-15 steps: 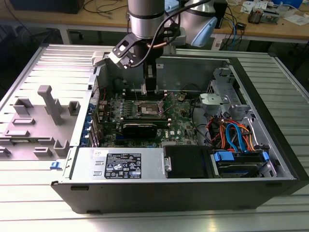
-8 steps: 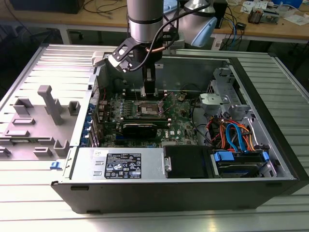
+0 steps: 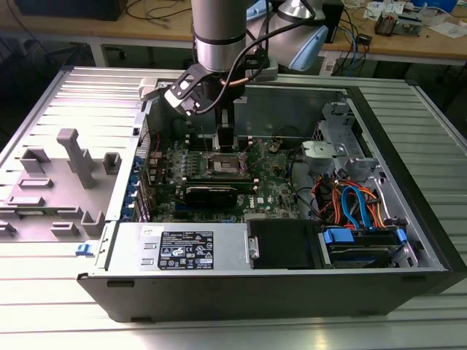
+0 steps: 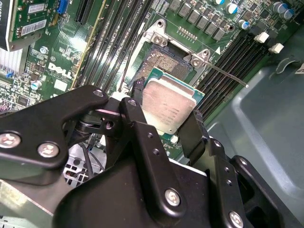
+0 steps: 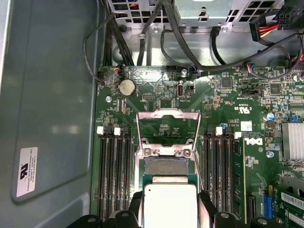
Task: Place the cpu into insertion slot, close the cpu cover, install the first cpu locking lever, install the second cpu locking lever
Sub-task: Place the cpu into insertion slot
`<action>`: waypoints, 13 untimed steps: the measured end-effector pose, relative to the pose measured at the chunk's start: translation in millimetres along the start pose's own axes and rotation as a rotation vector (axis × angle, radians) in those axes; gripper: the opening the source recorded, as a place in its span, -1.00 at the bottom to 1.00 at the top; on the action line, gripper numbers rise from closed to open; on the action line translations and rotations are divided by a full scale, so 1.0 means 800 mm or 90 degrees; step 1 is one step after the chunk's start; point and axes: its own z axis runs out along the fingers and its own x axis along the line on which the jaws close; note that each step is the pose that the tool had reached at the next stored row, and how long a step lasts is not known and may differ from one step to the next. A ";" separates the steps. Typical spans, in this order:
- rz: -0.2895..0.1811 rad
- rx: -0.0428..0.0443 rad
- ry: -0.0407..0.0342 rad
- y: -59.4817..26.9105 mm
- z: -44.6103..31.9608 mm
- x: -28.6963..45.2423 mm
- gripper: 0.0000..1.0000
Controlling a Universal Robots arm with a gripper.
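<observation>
In both wrist views my gripper is shut on the cpu, a small square chip with a silvery top and a green rim. One black finger presses on each side of it. The chip hangs just above the open insertion slot on the green motherboard, partly overlapping it. The cpu cover is swung up, away from the slot. A thin locking lever sticks out beside the slot, unlatched. In the exterior view the gripper reaches down into the computer case over the slot.
Black memory slots flank the socket on both sides. A long black card lies close in front of it. Cables and a drive cage fill the case at the exterior view's right. Grey fixtures stand outside the case at the left.
</observation>
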 end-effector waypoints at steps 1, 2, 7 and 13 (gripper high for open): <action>0.000 0.0000 0.0000 0.000 0.0000 0.0000 0.08; 0.000 0.0000 0.0000 0.000 0.0000 0.0000 0.08; 0.000 0.0000 -0.0001 0.000 0.0024 -0.0001 0.08; 0.000 0.0000 0.0000 0.000 0.0050 -0.0001 0.08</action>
